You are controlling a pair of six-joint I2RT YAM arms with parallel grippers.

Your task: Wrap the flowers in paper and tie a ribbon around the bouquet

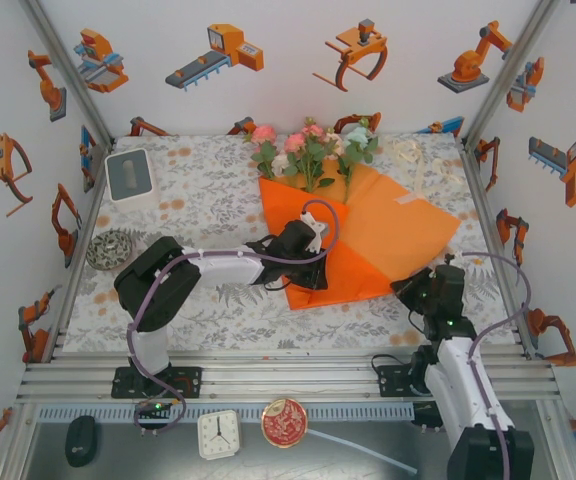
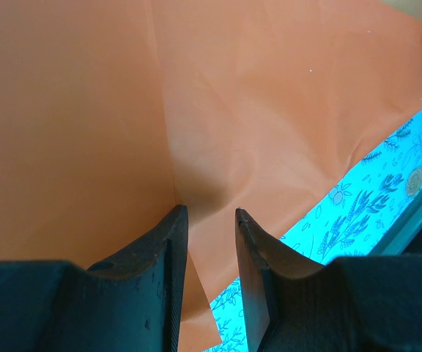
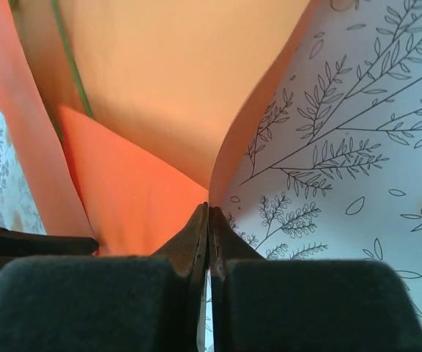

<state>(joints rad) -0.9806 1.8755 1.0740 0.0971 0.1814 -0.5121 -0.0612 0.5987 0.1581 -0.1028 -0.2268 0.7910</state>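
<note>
Now R tool (image 3: 208,208) clenched on paper (image 3: 174,95) edge; L tool (image 2: 209,211) half-open, tips on paper.

Left arm extended toward my right; its left black two-finger gripper (image 2: 206,211) had jaws partly apart. Right black two-finger gripper (image 3: 208,209) was pinched tight on the bright orange thin paper sheet (image 3: 182,88).

2 arms, a left arm (image 1: 213,268) and a right arm (image 1: 463,375), each with 1 claw: the left claw (image 2: 207,213) and the right claw (image 3: 208,209). On the bench (image 1: 198,205): 1 paper (image 1: 398,230), 1 bunch of flowers (image 1: 308,150) with about 6 blooms (image 1: 295,142), the count unsure, 1 ribbon (image 1: 408,155), 1 white box (image 1: 129,176) and 1 metal dish (image 1: 110,249). In front of the bench: 1 clock (image 1: 218,434), 1 red plate (image 1: 284,422) and 1 black oval thing (image 1: 81,440).
</note>
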